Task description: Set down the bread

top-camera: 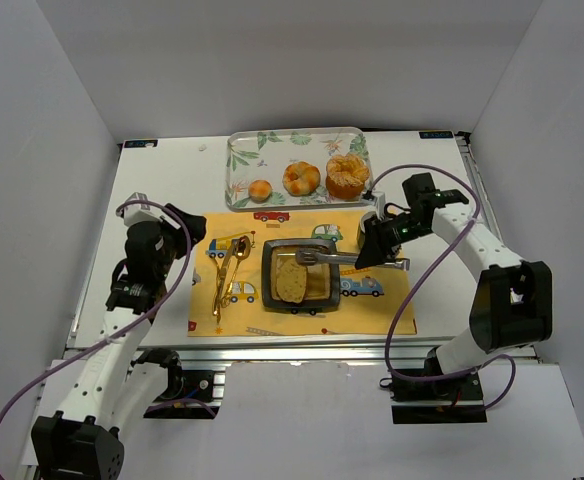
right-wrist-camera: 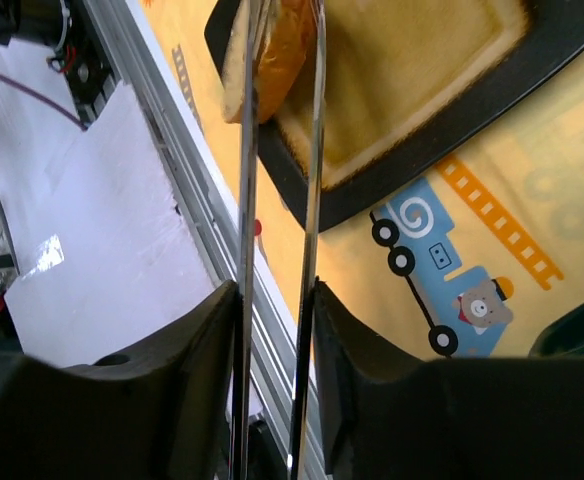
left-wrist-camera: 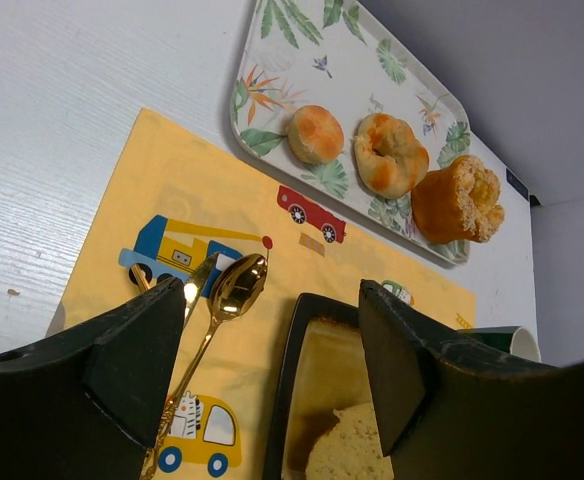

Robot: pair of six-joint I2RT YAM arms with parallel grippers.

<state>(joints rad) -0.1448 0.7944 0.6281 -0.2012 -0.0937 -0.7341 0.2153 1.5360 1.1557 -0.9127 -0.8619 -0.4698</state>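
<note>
The bread (top-camera: 290,281), an oval pale slice with a brown crust, is in the left part of the black rectangular dish (top-camera: 324,292) on the yellow placemat. My right gripper (top-camera: 376,250) is shut on metal tongs (top-camera: 337,258) that reach left over the dish. In the right wrist view my gripper (right-wrist-camera: 275,290) holds the two tong arms (right-wrist-camera: 317,150), and the bread (right-wrist-camera: 277,50) sits between their tips over the dish (right-wrist-camera: 422,70). My left gripper (top-camera: 188,236) is open and empty left of the dish. In its wrist view my left gripper (left-wrist-camera: 272,370) frames the bread (left-wrist-camera: 357,450).
A floral tray (top-camera: 242,165) at the back holds a small roll (top-camera: 260,190), a ring-shaped roll (top-camera: 301,178) and a larger pastry (top-camera: 347,177). A gold spoon and fork (top-camera: 227,270) lie left on the placemat (top-camera: 272,322). A dark green cup (left-wrist-camera: 502,340) stands beside the right gripper.
</note>
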